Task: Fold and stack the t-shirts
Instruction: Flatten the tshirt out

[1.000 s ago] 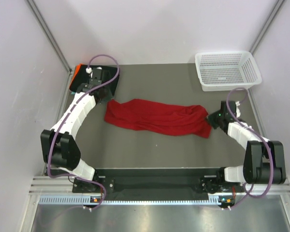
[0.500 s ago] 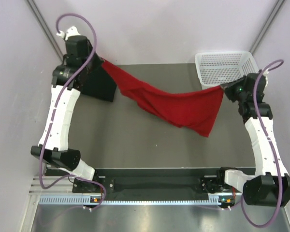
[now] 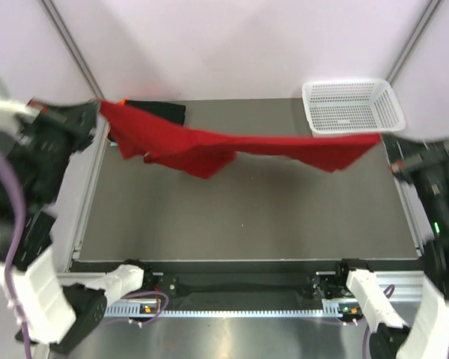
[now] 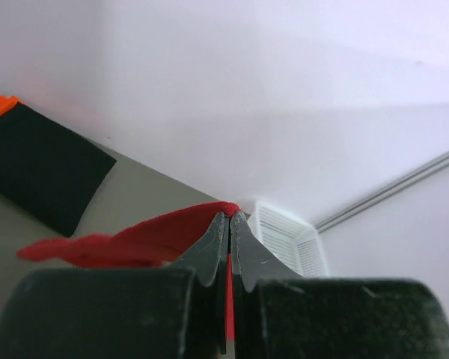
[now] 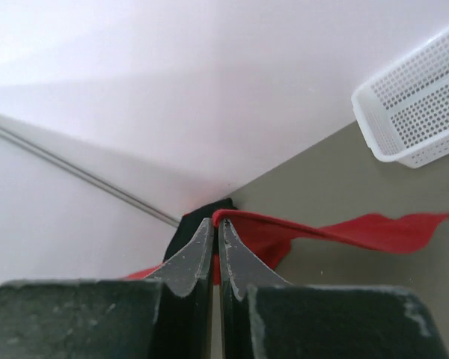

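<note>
A bright red t-shirt [image 3: 232, 146] hangs stretched above the table, held at both ends. My left gripper [image 3: 96, 116] is shut on its left end, high over the table's left edge. My right gripper [image 3: 389, 146] is shut on its right end, near the right edge. In the left wrist view the fingertips [image 4: 218, 228] pinch red cloth [image 4: 135, 239]. In the right wrist view red cloth [image 5: 344, 232] runs out from the shut gripper [image 5: 215, 222]. A folded black t-shirt [image 3: 161, 111] lies at the back left, with an orange edge [image 3: 122, 101] showing under it.
A white mesh basket [image 3: 352, 108] stands at the back right corner, also seen as the basket [image 5: 419, 105] in the right wrist view. Pale walls enclose the table on three sides. The arm bases and a metal rail [image 3: 239, 288] run along the near edge.
Both arms have lifted the red t-shirt off the table and swung outward. It went from lying crumpled, to sagging, to pulled nearly taut across the table.
</note>
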`<state>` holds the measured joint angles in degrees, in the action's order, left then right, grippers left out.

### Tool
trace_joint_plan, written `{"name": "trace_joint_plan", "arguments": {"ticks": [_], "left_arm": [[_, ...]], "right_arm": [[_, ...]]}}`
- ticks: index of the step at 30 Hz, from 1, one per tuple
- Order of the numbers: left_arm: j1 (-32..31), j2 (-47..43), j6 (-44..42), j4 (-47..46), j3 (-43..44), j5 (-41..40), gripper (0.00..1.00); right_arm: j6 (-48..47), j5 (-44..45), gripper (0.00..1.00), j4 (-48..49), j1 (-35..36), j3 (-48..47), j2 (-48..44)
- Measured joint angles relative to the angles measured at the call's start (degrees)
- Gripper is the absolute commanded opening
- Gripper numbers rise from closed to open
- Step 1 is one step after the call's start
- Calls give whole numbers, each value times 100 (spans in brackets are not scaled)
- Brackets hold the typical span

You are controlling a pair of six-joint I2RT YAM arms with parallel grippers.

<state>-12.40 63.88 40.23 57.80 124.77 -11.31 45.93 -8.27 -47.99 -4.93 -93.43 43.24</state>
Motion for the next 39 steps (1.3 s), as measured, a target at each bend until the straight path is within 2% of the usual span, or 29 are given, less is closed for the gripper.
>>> {"name": "trace_joint_plan", "arguments": {"ticks": [3, 7, 9, 12, 15, 19, 23, 26, 29, 32, 39], "left_arm": [[0, -400, 39, 319, 391, -9, 0], [0, -601, 46, 398, 734, -2, 0], [0, -601, 28, 367, 619, 9, 0], [0, -483, -70, 240, 72, 15, 0], [0, 258, -282, 181, -76, -92, 0], [4, 2168, -608, -96, 848, -310, 0], [140, 3534, -872, -415, 1207, -597, 0], [472, 3856, -883, -426, 1252, -614, 0], [863, 3707, -837, -549, 1294, -616, 0], [1023, 3145, -708, -859, 1224, -619, 0], [962, 732, -153, -1740, 428, -511, 0]], "right_arm": [[-26, 197, 0, -573, 0, -505, -640], [-35, 393, 0, -688, 0, -1025, -979], [-35, 400, 0, -616, 0, -955, -990], [-39, 273, 0, -291, -2, -223, -896], [-55, 76, 0, 83, -7, 564, -308], [-96, -142, 0, 763, -4, 1054, 1001], [-149, -295, 0, 1067, 33, 809, 2302], [-175, -389, 0, 1051, 111, 175, 3058], [-201, -505, 0, 1062, 205, -450, 3425], [-225, -599, 0, 1069, 260, -756, 3274], [-238, -535, 0, 798, 273, -535, 1676]]}}
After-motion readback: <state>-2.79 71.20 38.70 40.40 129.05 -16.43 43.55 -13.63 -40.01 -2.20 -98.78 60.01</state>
